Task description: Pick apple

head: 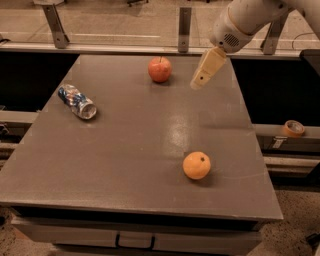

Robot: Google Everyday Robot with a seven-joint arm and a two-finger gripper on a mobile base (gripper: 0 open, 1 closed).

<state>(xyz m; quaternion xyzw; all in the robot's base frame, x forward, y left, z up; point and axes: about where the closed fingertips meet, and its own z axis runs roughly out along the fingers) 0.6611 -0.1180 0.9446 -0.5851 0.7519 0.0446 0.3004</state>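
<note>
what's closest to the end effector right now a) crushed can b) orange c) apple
C: the end effector hangs over the far right part of the table, just right of the apple, while the orange sits near the front edge and the crushed can lies far to the left.

The smooth white robot arm point(252, 15) has a thick, rounded shell, with a patch of small dark perforations near its lower end. Below it, in the upper right of the frame, sits the pale tan gripper point(198, 82), a flat tapering wedge marked with one small dark dot.
</note>
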